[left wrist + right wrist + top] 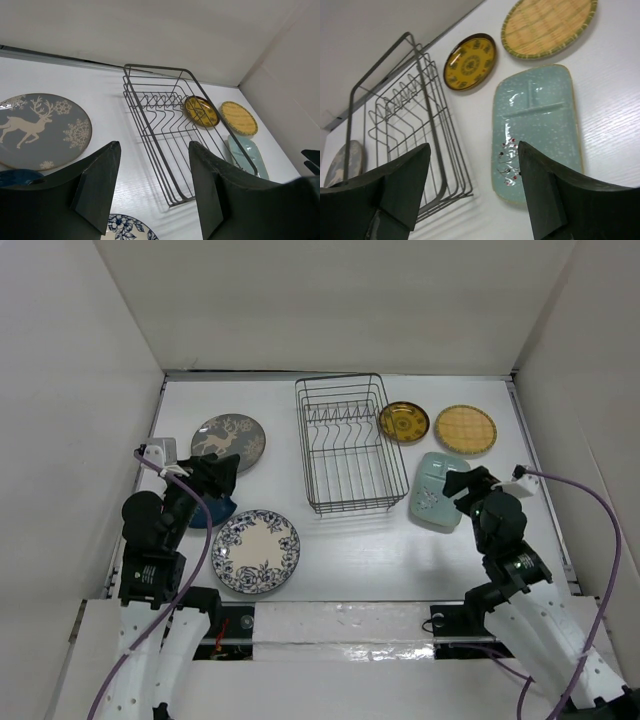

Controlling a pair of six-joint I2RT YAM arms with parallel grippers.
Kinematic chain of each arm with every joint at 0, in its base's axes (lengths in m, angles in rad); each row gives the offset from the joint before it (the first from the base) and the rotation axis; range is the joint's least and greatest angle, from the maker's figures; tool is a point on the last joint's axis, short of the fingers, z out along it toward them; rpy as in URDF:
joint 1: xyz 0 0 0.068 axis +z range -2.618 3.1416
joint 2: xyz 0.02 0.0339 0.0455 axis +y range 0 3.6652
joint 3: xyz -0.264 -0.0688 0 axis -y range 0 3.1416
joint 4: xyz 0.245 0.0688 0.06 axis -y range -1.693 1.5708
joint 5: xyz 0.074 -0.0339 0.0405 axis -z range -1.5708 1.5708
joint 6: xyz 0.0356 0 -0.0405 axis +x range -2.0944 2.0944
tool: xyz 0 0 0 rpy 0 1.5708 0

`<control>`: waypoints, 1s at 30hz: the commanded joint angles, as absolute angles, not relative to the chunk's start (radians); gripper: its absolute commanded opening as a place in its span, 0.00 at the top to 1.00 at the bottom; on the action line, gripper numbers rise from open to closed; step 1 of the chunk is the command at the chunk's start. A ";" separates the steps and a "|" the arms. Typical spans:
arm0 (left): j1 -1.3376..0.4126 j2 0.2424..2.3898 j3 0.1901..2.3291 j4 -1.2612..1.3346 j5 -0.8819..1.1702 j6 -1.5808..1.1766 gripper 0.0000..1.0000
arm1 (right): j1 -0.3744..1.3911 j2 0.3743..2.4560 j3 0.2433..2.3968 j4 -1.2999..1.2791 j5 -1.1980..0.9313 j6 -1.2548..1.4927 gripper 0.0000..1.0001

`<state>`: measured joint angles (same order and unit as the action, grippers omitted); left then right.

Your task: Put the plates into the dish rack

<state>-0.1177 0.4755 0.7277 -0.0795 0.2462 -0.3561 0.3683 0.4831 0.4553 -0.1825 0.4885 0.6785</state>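
Note:
The empty dark wire dish rack (pixel 345 443) stands mid-table. On its left lie the grey deer plate (pixel 228 441), the dark blue plate (pixel 210 512), partly hidden under my left gripper, and the blue floral plate (pixel 256 551). On its right lie the amber plate (pixel 403 422), the yellow round plate (pixel 465 429) and the pale green plate (pixel 436 492). My left gripper (pixel 222 475) is open and empty, above the blue plate's edge. My right gripper (pixel 458 483) is open and empty, over the green plate's (pixel 537 125) near end. The rack (pixel 170 130) shows ahead in the left wrist view.
White walls close in the table on the left, back and right. A raised ledge runs along the back wall (pixel 340 373). Purple cables (pixel 600 530) trail from both wrists.

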 commanded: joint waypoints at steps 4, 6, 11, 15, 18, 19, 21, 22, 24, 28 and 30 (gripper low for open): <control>-0.141 0.448 0.735 -0.043 0.259 -0.333 0.47 | 0.192 0.508 0.422 -0.129 0.273 0.698 0.58; -0.150 0.443 0.736 -0.041 0.264 -0.331 0.48 | 0.151 0.514 0.410 -0.108 0.241 0.693 0.87; -0.184 0.430 0.733 -0.040 0.258 -0.325 0.73 | 0.008 0.575 0.391 -0.065 0.157 0.663 1.00; -0.202 0.416 0.735 -0.051 0.241 -0.316 1.00 | -0.098 0.684 0.357 -0.011 0.095 0.657 0.90; -0.221 0.410 0.736 -0.057 0.224 -0.308 1.00 | -0.167 0.751 0.347 0.061 0.023 0.640 0.52; -0.233 0.410 0.738 -0.063 0.216 -0.307 1.00 | -0.192 0.796 0.347 0.072 -0.015 0.629 0.40; -0.233 0.410 0.739 -0.067 0.209 -0.307 1.00 | -0.201 0.836 0.345 0.110 -0.064 0.624 0.32; -0.233 0.410 0.741 -0.071 0.203 -0.305 0.98 | -0.210 0.876 0.342 0.127 -0.107 0.618 0.27; -0.233 0.410 0.742 -0.074 0.199 -0.305 0.91 | -0.210 0.909 0.344 0.144 -0.117 0.618 0.27; -0.233 0.419 0.741 -0.078 0.198 -0.305 0.76 | -0.210 0.965 0.330 0.193 -0.146 0.612 0.26; -0.233 0.429 0.742 -0.080 0.201 -0.304 0.75 | -0.210 1.004 0.325 0.215 -0.166 0.612 0.26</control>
<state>-0.2283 0.4175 0.7277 -0.1043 0.2062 -0.3145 -0.2035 0.9752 0.3424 0.1062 -0.1062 0.6319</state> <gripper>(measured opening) 0.249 0.734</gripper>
